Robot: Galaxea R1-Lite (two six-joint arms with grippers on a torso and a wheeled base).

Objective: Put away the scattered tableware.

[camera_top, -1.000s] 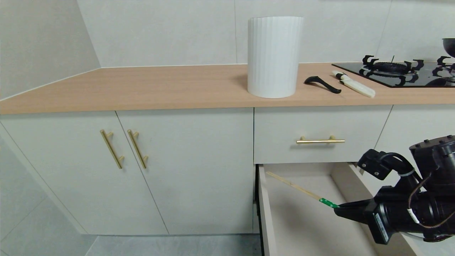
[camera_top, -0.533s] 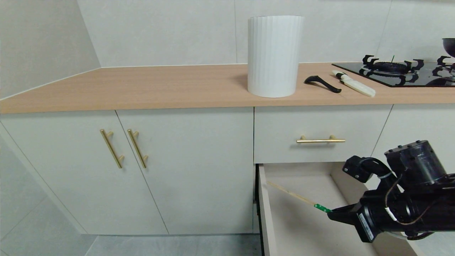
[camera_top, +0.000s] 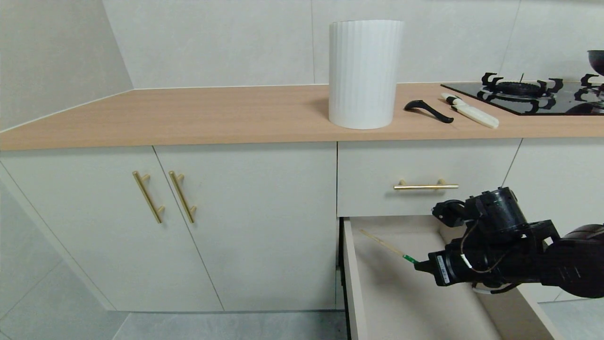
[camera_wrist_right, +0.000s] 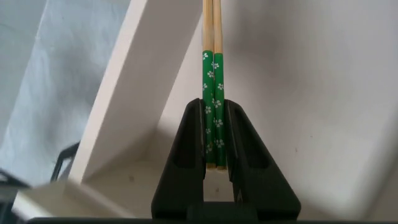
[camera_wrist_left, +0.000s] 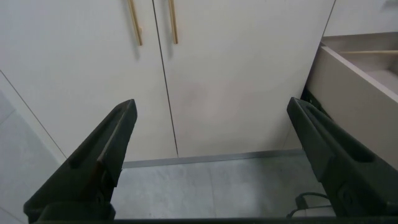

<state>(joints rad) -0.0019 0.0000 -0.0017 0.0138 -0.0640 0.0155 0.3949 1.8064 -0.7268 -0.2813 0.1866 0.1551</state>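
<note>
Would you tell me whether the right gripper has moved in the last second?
Yes. Holding the chopsticks, the right gripper has shifted to the robot's left, from under the right end of the drawer handle to under its middle.

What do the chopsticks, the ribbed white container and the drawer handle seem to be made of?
The chopsticks look like pale bamboo or wood, matte, with green flowered ends. The ribbed white container: likely ceramic or plastic, matte. The drawer handle: metal, with a brushed brass-like sheen.

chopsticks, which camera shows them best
The right wrist view: the chopsticks appear close-up, green patterned ends clamped in the right end effector. The head view shows them as a thin slanted stick over the open drawer. The left wrist view gives at most a faint line.
</note>
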